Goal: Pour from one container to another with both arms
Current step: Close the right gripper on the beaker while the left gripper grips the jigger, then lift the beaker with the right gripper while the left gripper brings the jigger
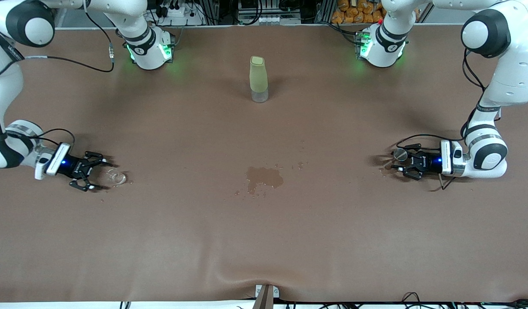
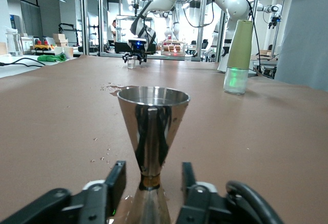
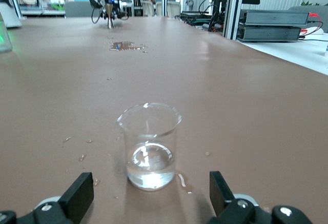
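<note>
The tiny silvery cone-shaped cup (image 1: 400, 154) stands on the table at the left arm's end. My left gripper (image 1: 397, 162) lies low around it. In the left wrist view the cup (image 2: 152, 116) stands upright between the fingers (image 2: 117, 180), with a gap on each side of its thin stem. The small clear glass cup (image 1: 116, 177) stands at the right arm's end, holding a little clear liquid (image 3: 149, 163). My right gripper (image 1: 98, 174) is open just short of it, its fingertips (image 3: 82, 190) wide apart on either side of the glass cup (image 3: 149, 142).
A tall pale-green bottle (image 1: 259, 79) with a clear base stands mid-table toward the robots' bases. A wet puddle (image 1: 264, 177) with scattered droplets darkens the brown table cover (image 1: 264, 240) at the middle. Cables trail from both wrists.
</note>
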